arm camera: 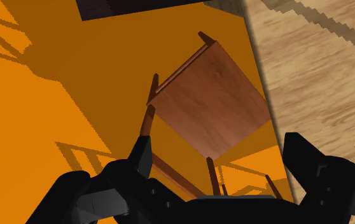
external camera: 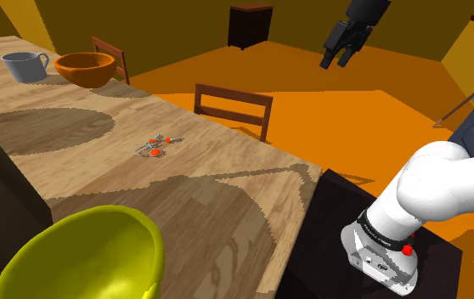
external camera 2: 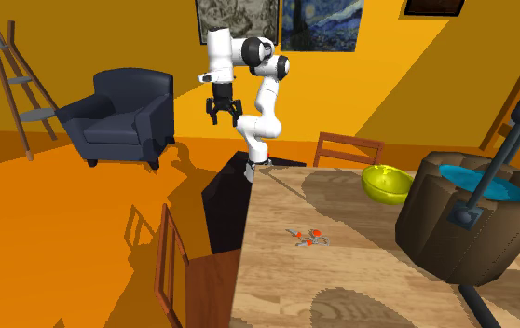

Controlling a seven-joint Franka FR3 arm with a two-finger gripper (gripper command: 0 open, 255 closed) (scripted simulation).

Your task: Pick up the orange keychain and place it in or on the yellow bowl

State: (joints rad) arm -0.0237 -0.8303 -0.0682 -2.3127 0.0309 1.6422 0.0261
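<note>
My jaws are spread wide and empty, up high over the floor (external camera: 337, 119) beside the table (external camera: 218, 204), and the orange keychain (external camera: 154, 147) lies on the table, far down toward the shoulder view's left.

A grey mug (external camera: 25, 65) and an orange bowl (external camera: 84, 69) sit near each other on the wooden table (external camera: 99, 183)

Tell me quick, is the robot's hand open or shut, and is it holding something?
Gripper: open, holding nothing; the orange keychain lies on the table.
</note>
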